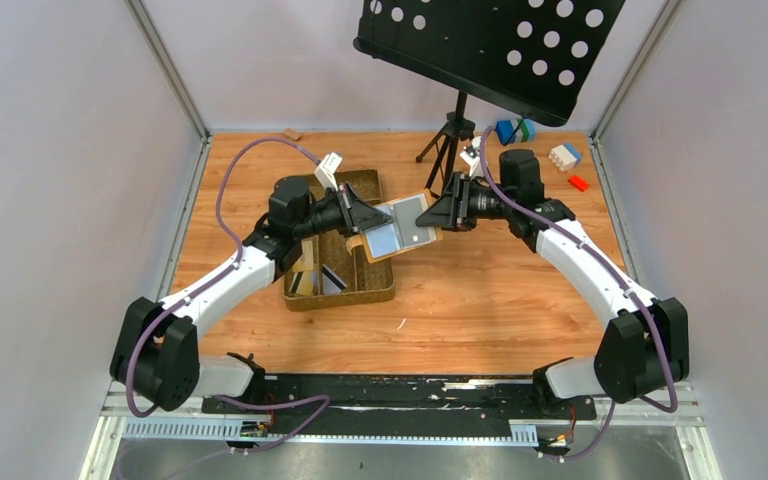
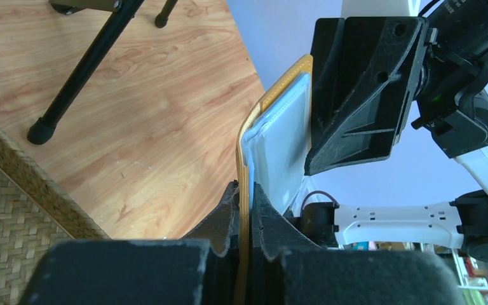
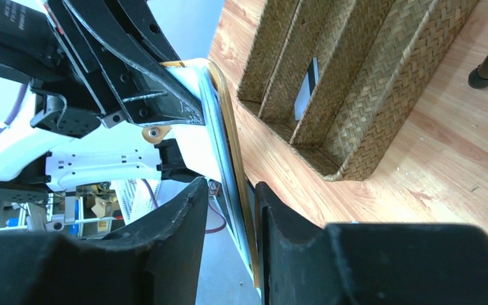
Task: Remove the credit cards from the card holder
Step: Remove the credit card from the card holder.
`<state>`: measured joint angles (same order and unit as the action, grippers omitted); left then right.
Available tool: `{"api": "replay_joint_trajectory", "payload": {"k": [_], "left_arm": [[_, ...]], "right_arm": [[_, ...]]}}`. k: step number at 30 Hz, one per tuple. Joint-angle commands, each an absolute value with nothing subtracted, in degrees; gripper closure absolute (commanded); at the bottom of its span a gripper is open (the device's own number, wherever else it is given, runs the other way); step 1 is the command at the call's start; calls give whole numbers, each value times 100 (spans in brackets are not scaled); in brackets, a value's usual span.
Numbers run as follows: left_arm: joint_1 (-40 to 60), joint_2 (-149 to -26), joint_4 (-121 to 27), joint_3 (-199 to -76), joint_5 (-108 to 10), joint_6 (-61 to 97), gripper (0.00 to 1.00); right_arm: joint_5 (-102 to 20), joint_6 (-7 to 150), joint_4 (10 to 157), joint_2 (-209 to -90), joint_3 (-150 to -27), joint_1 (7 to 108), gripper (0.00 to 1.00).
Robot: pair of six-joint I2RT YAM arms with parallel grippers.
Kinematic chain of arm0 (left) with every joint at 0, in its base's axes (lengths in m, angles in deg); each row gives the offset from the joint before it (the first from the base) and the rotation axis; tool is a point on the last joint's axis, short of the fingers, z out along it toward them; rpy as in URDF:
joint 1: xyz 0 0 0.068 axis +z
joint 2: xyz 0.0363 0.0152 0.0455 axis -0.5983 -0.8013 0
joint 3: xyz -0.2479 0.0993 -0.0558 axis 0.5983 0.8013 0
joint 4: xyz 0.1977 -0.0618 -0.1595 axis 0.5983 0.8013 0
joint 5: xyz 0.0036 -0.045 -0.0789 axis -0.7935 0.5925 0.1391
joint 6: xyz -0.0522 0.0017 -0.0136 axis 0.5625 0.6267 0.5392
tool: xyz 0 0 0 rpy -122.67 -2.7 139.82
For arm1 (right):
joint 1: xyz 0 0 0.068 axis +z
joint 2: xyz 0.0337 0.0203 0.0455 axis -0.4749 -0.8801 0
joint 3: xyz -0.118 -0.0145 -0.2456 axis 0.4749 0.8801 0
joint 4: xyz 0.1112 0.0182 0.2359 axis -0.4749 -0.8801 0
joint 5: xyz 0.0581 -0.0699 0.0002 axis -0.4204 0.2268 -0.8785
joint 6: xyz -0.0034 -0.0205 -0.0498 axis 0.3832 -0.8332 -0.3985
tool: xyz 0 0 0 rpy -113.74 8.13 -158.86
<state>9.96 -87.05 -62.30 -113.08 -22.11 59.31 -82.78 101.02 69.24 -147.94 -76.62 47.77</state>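
Top view, holder: the card holder [image 1: 401, 229] hangs open in the air between the two arms, grey-blue inside up, above the right rim of the woven tray [image 1: 380, 285] and the worktop [image 1: 480, 310].
Top view, jaws: the left jaws meet its left edge and the right jaws its right edge (too small here to judge either grip).
Top view, cards: at least two of the credit cards [image 1: 332, 277] lie in the tray; I cannot tell whether any sit in the pockets.
Left wrist, jaws: the left jaws are clenched on the holder's mustard-yellow flap, which bends away towards the other arm.
Left wrist, only here: a tripod leg [image 2: 82, 70] on the wood and the right finger's black flank against the pale inner face.
Right wrist, jaws: the right jaws straddle the opposite edge, with a sliver of gap on the inner side, so I cannot tell if they are clamped.
Right wrist, only here: a striped card lies flat in a tray compartment.
Step in hand: probably spreading the holder to draw a card.
Doing it well: keep the left pinch off the pocket mouths. Let the right take only a card's exposed edge and pull along the pocket, over the tray.
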Motion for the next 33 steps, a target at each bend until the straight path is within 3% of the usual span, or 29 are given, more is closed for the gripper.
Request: {"api": "replay_joint_trajectory", "payload": {"k": [1, 7, 10, 12, 20, 33], "left_arm": [[1029, -8804, -6149, -11602, -2018, 5653, 100], [1029, -8899, -5660, -11808, -1990, 5356, 100], [1029, -8914, -5463, -11833, -1974, 5250, 100], [1029, -8914, -5317, -11852, -1995, 5163, 100], [997, -9148, -4975, -12108, -2053, 4907, 100], [933, -9407, -3442, -12925, -1975, 3846, 100]], "right_arm": [[-8223, 9776, 6693, -14506, -7621, 4795, 69], [-8178, 9632, 6568, -14432, -7575, 4812, 76], [-8126, 9567, 6535, -14499, -7573, 4893, 93], [-8045, 9482, 6381, -14561, -7625, 4932, 99], [-7158, 8848, 5353, -14578, -7973, 4998, 100], [-7049, 8978, 5404, -14744, -8147, 5037, 100]]}}
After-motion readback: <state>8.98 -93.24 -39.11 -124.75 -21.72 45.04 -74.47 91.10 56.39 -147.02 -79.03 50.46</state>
